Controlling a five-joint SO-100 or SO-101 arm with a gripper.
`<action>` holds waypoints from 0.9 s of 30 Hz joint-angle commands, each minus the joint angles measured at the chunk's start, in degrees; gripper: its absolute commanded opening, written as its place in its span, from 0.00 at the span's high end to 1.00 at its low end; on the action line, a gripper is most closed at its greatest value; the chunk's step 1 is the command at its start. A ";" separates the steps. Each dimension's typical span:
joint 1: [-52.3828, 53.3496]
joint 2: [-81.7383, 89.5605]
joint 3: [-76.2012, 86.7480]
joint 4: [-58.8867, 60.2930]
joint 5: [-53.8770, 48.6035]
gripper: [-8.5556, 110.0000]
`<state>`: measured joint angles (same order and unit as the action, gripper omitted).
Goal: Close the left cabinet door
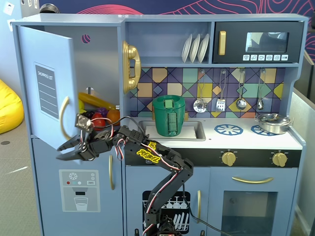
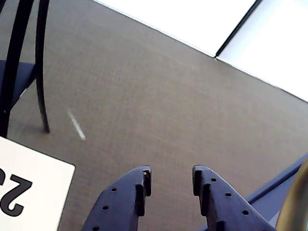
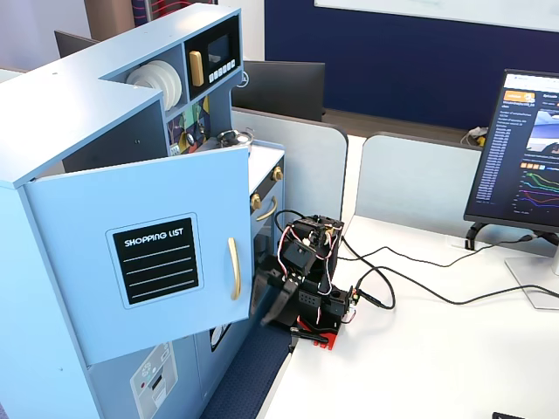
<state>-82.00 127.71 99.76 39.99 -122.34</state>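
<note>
Light-blue and swung wide, the left cabinet door [image 1: 47,86] is seen standing open from the toy kitchen's upper left compartment, its black "SHOPPING LIST" panel [image 3: 157,259] and curved gold handle [image 3: 233,268] facing outward. Just below the door's free edge, the black arm's gripper [image 1: 63,152] is held out, apparently clear of it. Its fingers [image 2: 126,195] are parted, with nothing held between them.

The end effector [image 2: 169,182] points its two dark-blue fingers [image 2: 126,199] apart over grey-brown carpet [image 2: 159,101]. A black chair leg [image 2: 42,72] stands at upper left, a white printed card [image 2: 29,187] at lower left, a blue edge [image 2: 279,185] at lower right.
</note>
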 commanded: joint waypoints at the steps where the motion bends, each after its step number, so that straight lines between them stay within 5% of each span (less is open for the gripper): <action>1: 5.36 3.78 -1.41 0.53 -0.53 0.93; 27: 42.45 -4.13 -6.33 -11.43 -4.13 0.93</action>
<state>-43.24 125.16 99.49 31.73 -125.77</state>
